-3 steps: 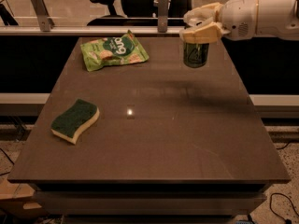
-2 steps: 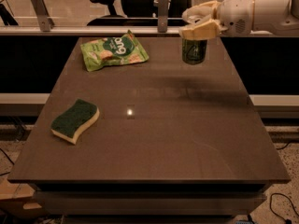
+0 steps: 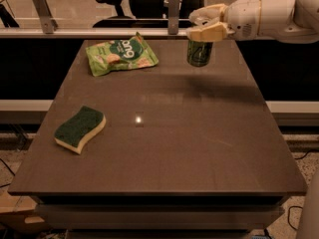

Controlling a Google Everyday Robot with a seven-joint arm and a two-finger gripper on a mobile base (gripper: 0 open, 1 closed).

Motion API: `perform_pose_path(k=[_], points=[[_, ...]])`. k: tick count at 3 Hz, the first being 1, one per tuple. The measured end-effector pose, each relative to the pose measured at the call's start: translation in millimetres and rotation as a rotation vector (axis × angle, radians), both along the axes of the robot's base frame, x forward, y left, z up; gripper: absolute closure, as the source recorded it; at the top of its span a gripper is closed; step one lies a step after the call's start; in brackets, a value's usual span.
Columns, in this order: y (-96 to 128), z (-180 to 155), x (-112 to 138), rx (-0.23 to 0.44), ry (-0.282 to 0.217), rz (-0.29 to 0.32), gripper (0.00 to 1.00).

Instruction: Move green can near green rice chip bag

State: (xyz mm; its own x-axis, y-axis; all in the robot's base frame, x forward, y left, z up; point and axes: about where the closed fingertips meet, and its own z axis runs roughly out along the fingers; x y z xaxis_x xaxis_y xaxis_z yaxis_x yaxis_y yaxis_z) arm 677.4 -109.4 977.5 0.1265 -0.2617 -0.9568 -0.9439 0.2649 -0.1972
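Observation:
The green can (image 3: 199, 54) is dark green with pale lettering and stands upright at the far right of the brown table (image 3: 164, 148). My gripper (image 3: 203, 25) reaches in from the right and is shut on the can's top, which its cream fingers (image 3: 205, 33) hide. I cannot tell whether the can rests on the table or hangs just above it. The green rice chip bag (image 3: 121, 55) lies flat at the far left, about a can's height to the left of the can.
A green-and-yellow sponge (image 3: 79, 129) lies near the table's left edge. A metal rail with posts (image 3: 173, 6) runs behind the far edge, with office chairs beyond. My white arm (image 3: 271, 15) spans the far right corner.
My gripper has carried the green can a little to the left and away from me, toward the chip bag. The bag and the sponge have not moved.

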Motion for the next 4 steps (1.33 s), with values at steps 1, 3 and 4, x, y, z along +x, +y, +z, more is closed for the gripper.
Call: perform_pose_path(k=[1,3,4], points=[[10,-11,12,0.021,0.016,0.030,1.00],[43,-28,33,0.008,0.065,0.087,1.00],[59,-34,38,-0.002,0.086,0.099,1.00]])
